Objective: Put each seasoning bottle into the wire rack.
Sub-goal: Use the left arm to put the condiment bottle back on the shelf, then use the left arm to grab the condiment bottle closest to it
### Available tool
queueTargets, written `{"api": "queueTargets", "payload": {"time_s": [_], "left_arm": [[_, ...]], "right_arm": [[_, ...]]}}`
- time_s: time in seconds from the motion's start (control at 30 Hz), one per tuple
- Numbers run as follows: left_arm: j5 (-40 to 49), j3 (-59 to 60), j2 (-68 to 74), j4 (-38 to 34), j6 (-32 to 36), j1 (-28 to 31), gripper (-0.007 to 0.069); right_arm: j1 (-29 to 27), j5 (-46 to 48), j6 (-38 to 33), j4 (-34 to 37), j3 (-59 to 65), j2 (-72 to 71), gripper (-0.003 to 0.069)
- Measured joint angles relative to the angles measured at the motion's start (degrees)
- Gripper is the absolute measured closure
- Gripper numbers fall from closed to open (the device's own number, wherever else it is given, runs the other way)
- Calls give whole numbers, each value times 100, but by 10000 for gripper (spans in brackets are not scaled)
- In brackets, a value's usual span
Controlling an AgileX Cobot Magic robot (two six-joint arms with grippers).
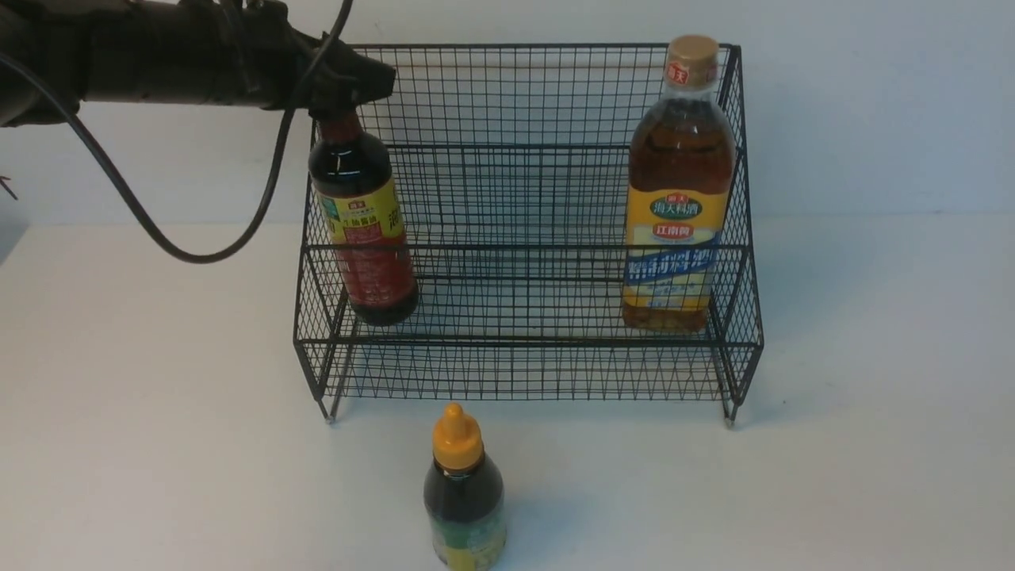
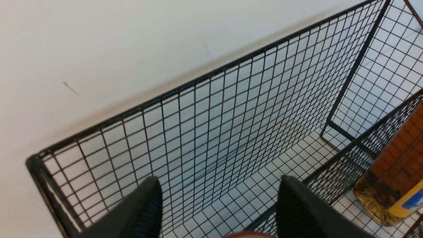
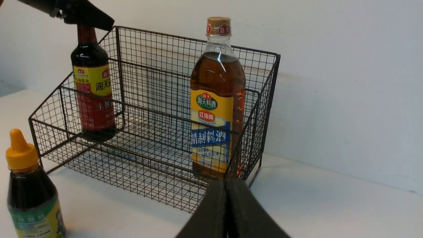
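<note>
A: Which step is in hand here?

B: The release of bottle 2, as I judge it; the dark bottle [image 1: 366, 230] with the red-yellow label stands on the lower tier at the left end of the wire rack [image 1: 523, 373], base on the mesh, leaning a little in the front view; the left end effector [image 2: 219, 198] sits over its top with the fingers spread, and the red cap [image 2: 246, 235] shows between them; neither pad looks pressed on it, so I read it as open around the cap, not gripping.

A: And the other 2?

B: The tall amber bottle [image 1: 678, 206] stands upright on the same tier at the right end; the small bottle [image 1: 466, 492] with the orange nozzle cap stands on the surface [image 1: 833, 476] just in front of the rack, outside it; so 2 of 3 are in.

A: The right end effector [image 3: 228, 205]?

B: Closed on nothing, fingers pressed together, well apart from the rack.

A: What does the next move call for?

B: A straight lift of the left arm, so the fingers clear the cap without tipping the bottle; then a grasp on the small one, probably at the neck, and a lift over the front rail into the free middle of the tier.
</note>
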Motion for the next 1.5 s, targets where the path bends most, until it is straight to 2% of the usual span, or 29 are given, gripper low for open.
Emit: {"api": "queueTargets", "payload": {"time_s": [0.23,0.37,0.43,0.53,0.67,0.77,0.87,1.07,1.23,1.27,1.33,1.37,1.4,1.5], "left_arm": [[6,0,-376,0,-12,0,132],[53,0,-597,0,-12,0,137],[107,0,-726,41,-97,5,164],[168,0,-921,219,-300,5,228],[643,0,-1530,1116,-1210,5,420],[1824,-19,-1958,1900,-2147,11,573],[3081,-31,-2262,2514,-3133,-51,622],[3336,537,-3083,3925,-4401,-439,629],[3353,1603,-3916,3862,-4729,-871,628],[3267,2316,-4190,3674,-4768,-1135,621],[3103,2691,-4286,3577,-4780,-1284,611],[2640,3259,-4346,3489,-4779,-1539,581],[2580,3390,-4346,3489,-4779,-1566,576],[1585,4205,-4309,3476,-4768,-1926,468]], "right_arm": [[0,0,0,0,0,0,673],[0,0,0,5,0,0,673],[0,0,0,5,0,0,673],[0,0,0,5,0,0,673],[0,0,0,5,0,0,673],[0,0,0,5,0,0,673],[0,0,0,5,0,0,673],[0,0,0,5,0,0,673],[0,0,0,5,0,0,673],[0,0,0,5,0,0,673],[0,0,0,5,0,0,673],[0,0,0,5,0,0,673],[0,0,0,5,0,0,673],[0,0,0,5,0,0,673]]}}
